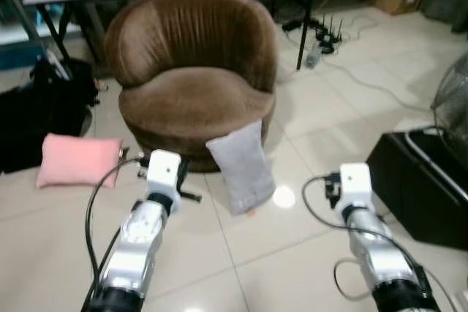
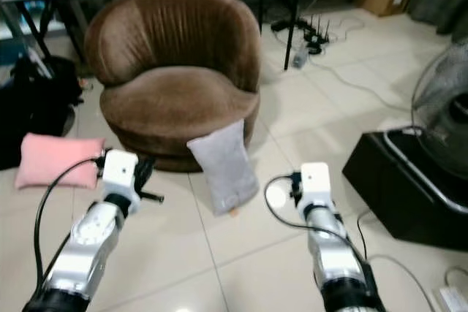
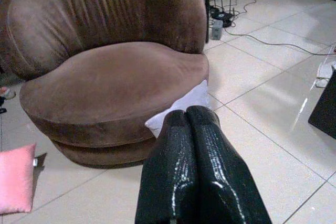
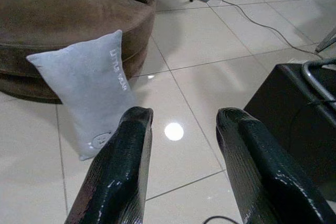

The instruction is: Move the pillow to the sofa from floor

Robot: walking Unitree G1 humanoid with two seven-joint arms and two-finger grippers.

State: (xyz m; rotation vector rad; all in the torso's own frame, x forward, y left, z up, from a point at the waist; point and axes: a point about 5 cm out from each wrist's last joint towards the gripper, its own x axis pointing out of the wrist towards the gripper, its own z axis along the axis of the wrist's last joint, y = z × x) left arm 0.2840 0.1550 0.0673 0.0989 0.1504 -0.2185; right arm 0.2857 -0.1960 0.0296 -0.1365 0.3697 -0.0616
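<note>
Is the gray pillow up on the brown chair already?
No, the gray pillow stands on the floor, leaning against the front of the brown chair.

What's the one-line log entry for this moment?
stage: approach | grey pillow: on floor, leaning on brown sofa | left gripper: shut, empty | right gripper: open, empty | pink pillow: on floor

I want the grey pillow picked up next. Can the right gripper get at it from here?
Probably yes: the right gripper is open, and only bare floor tile lies between it and the grey pillow leaning on the brown sofa.
</note>
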